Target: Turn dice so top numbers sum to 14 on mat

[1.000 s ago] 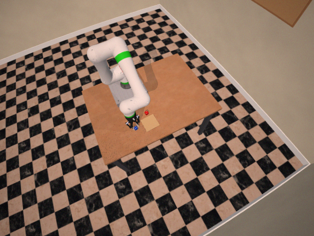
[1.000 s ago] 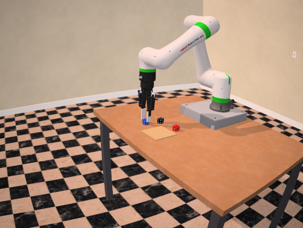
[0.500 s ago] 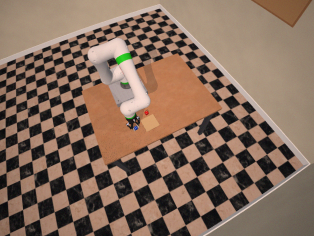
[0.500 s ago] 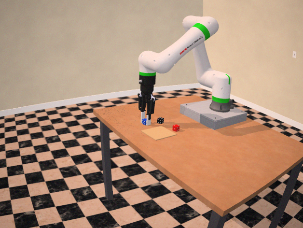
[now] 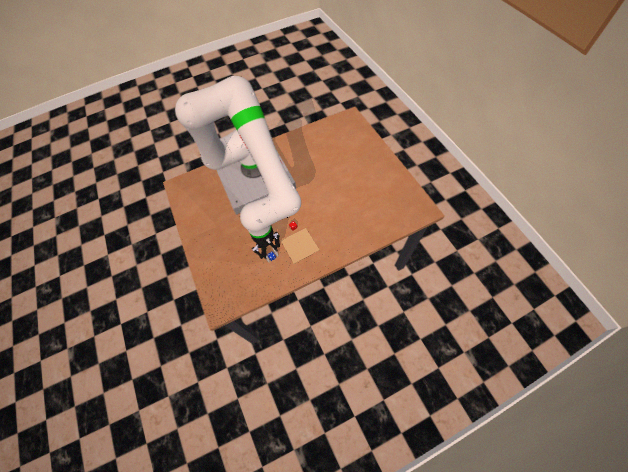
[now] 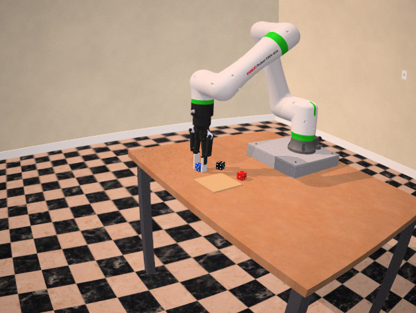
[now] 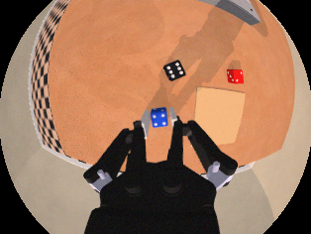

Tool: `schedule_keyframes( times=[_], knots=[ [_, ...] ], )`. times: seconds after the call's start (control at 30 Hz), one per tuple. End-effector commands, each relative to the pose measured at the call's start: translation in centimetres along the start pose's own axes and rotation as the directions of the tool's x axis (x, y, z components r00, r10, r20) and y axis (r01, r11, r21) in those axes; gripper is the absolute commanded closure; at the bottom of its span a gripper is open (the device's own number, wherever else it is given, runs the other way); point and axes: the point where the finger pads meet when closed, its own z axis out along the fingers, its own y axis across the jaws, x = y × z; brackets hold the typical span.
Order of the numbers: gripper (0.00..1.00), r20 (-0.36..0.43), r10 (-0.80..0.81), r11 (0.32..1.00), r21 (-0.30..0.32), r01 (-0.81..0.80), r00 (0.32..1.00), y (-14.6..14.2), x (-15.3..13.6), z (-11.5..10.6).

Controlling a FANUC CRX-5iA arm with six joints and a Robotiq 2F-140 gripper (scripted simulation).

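A thin, square tan mat point(image 5: 300, 245) point(image 6: 218, 182) point(image 7: 220, 116) lies on the wood-toned table point(image 5: 355, 177) point(image 6: 285, 218) point(image 7: 99, 50); beside it, a glossy red die point(image 5: 293, 225) point(image 6: 242, 175) point(image 7: 235, 76); the gripper's point(image 5: 270, 252) point(image 6: 199, 164) point(image 7: 158, 118) parted fingers flank a blue die point(image 5: 272, 256) point(image 6: 198, 167) point(image 7: 159, 117) off the mat; nearby, a black die point(image 6: 220, 165) point(image 7: 174, 70) shows six white pips on top.

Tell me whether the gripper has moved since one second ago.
Yes, down: in the exterior view, the gripper sits lower over the table.
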Motion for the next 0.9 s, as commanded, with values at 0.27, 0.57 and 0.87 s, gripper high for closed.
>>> schedule_keyframes(
  times=[0.27, 0.57, 0.87],
  knots=[
    [0.72, 0.0, 0.0, 1.0, 0.0, 0.0, 1.0, -0.01, -0.02, -0.02],
    [0.72, 0.0, 0.0, 1.0, 0.0, 0.0, 1.0, -0.01, -0.02, -0.02],
    [0.84, 0.0, 0.0, 1.0, 0.0, 0.0, 1.0, -0.01, -0.02, -0.02]
  ],
)
